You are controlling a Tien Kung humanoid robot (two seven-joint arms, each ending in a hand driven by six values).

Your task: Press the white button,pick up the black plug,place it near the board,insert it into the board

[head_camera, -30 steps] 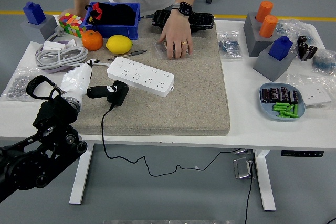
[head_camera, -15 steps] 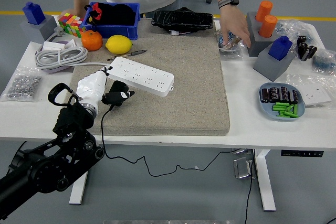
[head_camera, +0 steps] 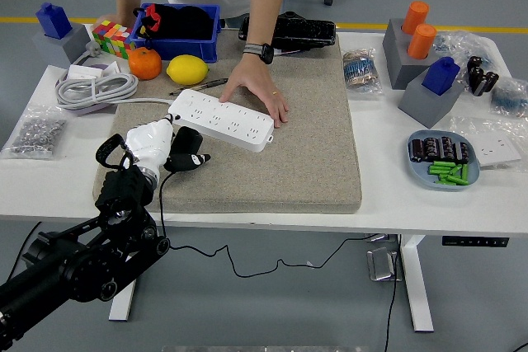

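Gripping the black plug (head_camera: 186, 149), the left hand (head_camera: 151, 144) has its black fingers closed around the plug's body just in front of the white power strip (head_camera: 221, 119), close to that board's left end. The plug is just above the beige mat (head_camera: 289, 162), its cord (head_camera: 162, 204) trailing down over the table's near edge. A person's hand (head_camera: 257, 91) presses flat on the strip's far right part, seemingly steadying it. By my reading the carry to the board is nearly done and insertion is next; that calls for turning the prongs toward a socket and lining them up before pushing, though the prongs' facing is not clear from here.

Behind the strip, a blue bin (head_camera: 177, 29) holds something black and bundled. Far to the strip's right, a blue dish (head_camera: 421, 166) carries dark cells and a heap of green pieces.
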